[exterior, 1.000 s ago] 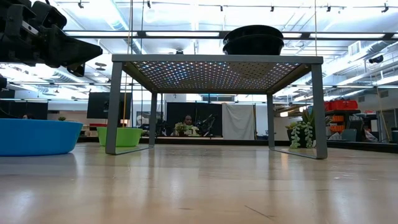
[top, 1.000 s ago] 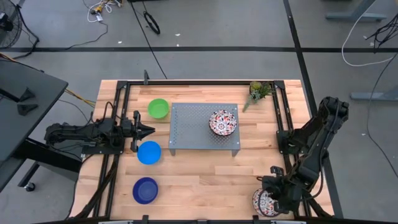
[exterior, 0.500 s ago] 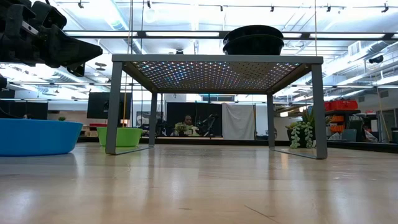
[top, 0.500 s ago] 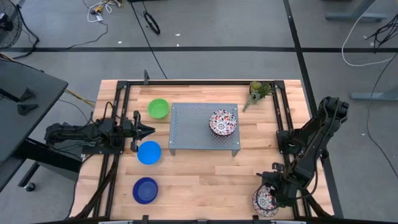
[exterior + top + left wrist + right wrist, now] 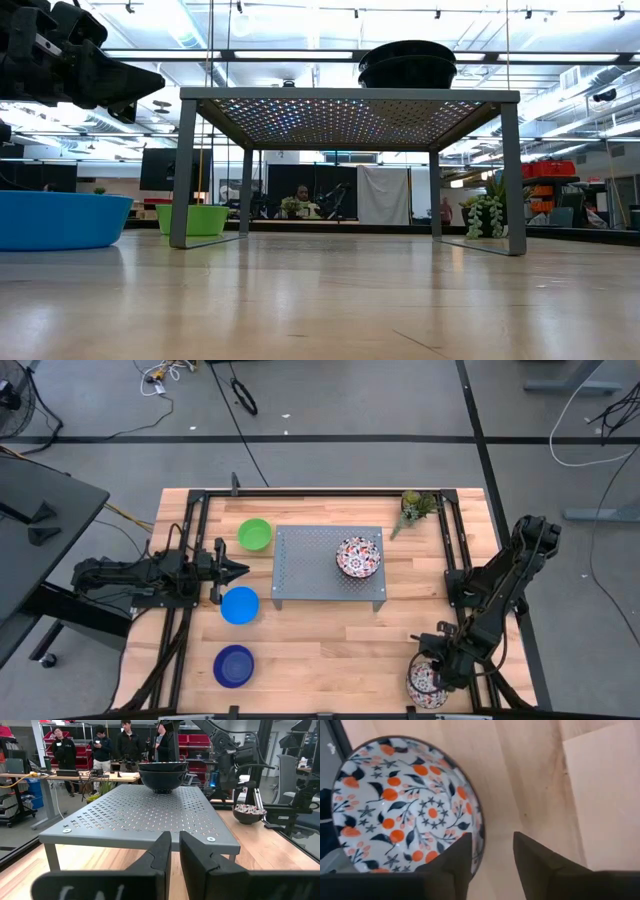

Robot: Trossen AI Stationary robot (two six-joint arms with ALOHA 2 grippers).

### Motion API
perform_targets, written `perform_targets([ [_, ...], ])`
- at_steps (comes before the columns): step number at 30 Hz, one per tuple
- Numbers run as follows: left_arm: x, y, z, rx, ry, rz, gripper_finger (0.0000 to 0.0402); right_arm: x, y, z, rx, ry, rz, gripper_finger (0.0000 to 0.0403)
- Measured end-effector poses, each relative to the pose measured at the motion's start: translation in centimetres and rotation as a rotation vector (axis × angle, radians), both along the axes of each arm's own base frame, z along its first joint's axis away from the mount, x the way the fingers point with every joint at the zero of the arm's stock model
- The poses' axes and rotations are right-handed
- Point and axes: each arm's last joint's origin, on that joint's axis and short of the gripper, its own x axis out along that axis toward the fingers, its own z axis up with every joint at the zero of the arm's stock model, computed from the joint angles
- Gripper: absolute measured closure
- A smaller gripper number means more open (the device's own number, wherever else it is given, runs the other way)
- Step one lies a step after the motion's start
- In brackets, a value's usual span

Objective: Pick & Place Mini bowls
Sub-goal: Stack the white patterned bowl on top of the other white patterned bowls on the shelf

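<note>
A floral mini bowl (image 5: 405, 805) sits on its base on the wood at the table's near right corner (image 5: 424, 684). My right gripper (image 5: 492, 840) points down over it, open. One finger (image 5: 462, 857) stands over the bowl's inside and the other (image 5: 535, 855) outside, with the rim between them. Two more stacked bowls (image 5: 360, 556) rest on the grey stand (image 5: 300, 575). Green (image 5: 255, 534), light blue (image 5: 240, 605) and dark blue (image 5: 234, 666) bowls sit on the table's left side. My left gripper (image 5: 243, 569) waits level at the left, shut and holding nothing.
The perforated grey stand fills the table's middle, its legs (image 5: 184, 170) on the wood. A small potted plant (image 5: 415, 508) stands at the far right. Black frame rails (image 5: 460, 560) run along the table's sides. People stand in the room beyond (image 5: 95, 745).
My right gripper has sunk toward the floral bowl at the near right corner and shifted slightly toward the table's far side. The bowl has stayed where it was.
</note>
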Motion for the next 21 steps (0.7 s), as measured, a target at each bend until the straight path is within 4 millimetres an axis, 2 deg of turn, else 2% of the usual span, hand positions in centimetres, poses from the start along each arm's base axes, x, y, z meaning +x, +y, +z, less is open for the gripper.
perform_targets([
  [12,0.0,0.0,0.0,0.0,0.0,0.0,0.0358,0.34,0.52,0.21,0.057,-0.038,-0.002,0.0387],
  [21,0.0,0.0,0.01,0.0,0.0,0.001,0.0358,0.38,0.6,0.28,0.067,-0.042,0.004,0.0399],
])
